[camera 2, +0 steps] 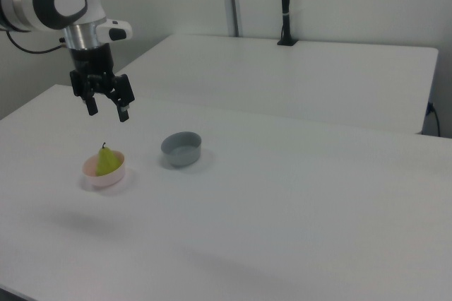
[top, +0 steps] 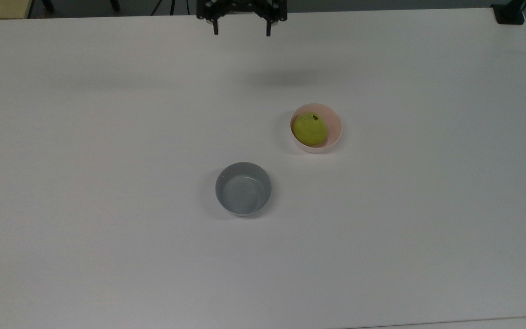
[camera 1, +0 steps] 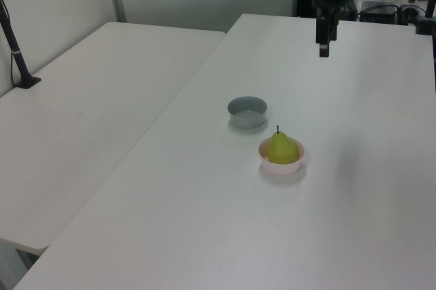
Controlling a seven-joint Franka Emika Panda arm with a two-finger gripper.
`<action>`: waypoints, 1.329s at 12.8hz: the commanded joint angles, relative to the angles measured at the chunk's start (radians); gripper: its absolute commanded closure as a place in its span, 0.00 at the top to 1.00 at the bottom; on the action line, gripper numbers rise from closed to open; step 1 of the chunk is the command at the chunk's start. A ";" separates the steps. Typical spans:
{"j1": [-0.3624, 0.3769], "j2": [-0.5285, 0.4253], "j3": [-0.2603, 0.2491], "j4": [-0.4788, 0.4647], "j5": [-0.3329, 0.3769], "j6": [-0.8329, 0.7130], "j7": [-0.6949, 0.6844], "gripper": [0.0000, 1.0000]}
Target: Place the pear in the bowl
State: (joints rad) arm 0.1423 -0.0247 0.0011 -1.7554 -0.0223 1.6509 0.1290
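The pear (top: pixel 310 129) sits upright in the pink bowl (top: pixel 334 124), stem up, toward the bench's far edge in the top view. The grey bowl (top: pixel 243 188) stands apart, nearer mid-bench. The gripper (top: pixel 241 23) hangs over the far edge w/ fingers spread, holding nothing. Placing looks done — the step in hand is retreat. Next move, I'd judge: park the arm clear of both bowls — no regrasp needed.

Even overhead light, soft shadows (slight graininess)
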 commanded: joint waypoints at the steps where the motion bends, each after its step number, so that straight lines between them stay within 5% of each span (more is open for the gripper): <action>1: -0.055 -0.006 -0.013 0.075 0.007 -0.083 0.028 1.00; 4: -0.067 -0.027 -0.090 0.100 0.019 -0.071 -0.029 1.00; 7: -0.073 -0.024 -0.157 0.117 0.041 0.007 -0.243 1.00; 9: -0.093 -0.020 -0.156 0.111 0.041 0.044 -0.337 1.00; 17: -0.112 0.003 -0.099 0.109 0.035 0.059 -0.330 1.00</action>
State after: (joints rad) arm 0.0525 -0.0169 -0.1252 -1.6371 0.0008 1.6868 -0.1867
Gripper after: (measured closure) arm 0.000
